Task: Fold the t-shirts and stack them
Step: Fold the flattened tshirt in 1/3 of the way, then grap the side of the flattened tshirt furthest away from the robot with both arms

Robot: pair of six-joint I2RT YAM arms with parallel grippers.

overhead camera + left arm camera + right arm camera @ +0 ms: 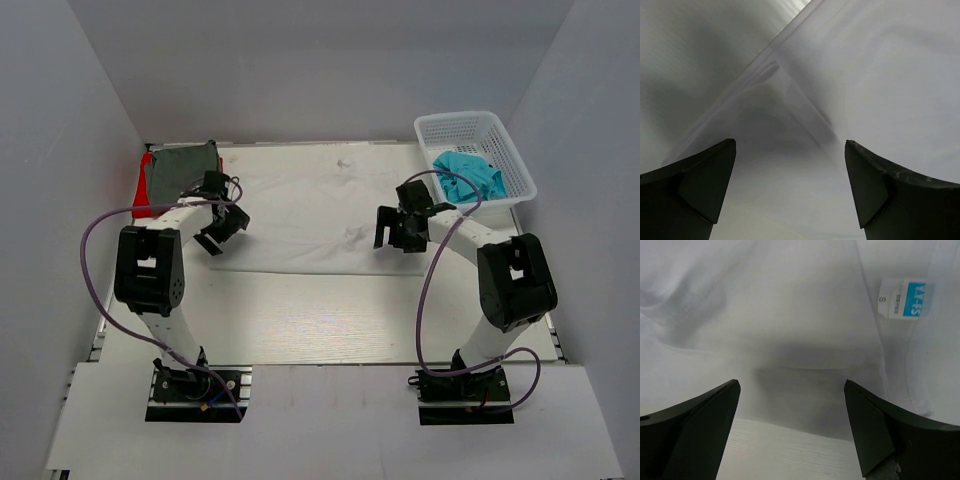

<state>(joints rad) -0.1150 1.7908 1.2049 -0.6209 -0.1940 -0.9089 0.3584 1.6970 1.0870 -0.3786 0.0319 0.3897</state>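
While the white t-shirt (310,215) lies spread flat across the far half of the surface (320,320), both arms hang over its near corners with nothing in their grip. The left end effector (222,232) sits above the shirt's left side, its jaws wide apart; its wrist view shows a long straight cloth edge running diagonally away from the fingers (700,185). The right end effector (395,232) is above the shirt's right part, jaws likewise spread, and its wrist view shows the shirt's near hem meeting bare surface just below, with the blue neck label (902,297) further up the cloth. Left of the white t-shirt, at the far corner, the dark grey t-shirt (180,170) rests folded on the red t-shirt (140,190), whose edge shows along its left side. Right of the white t-shirt, the teal t-shirt (470,175) lies bunched in the mesh basket (500,135). Nearer than the white t-shirt's hem, a broad strip of surface reaches to the arm bases.
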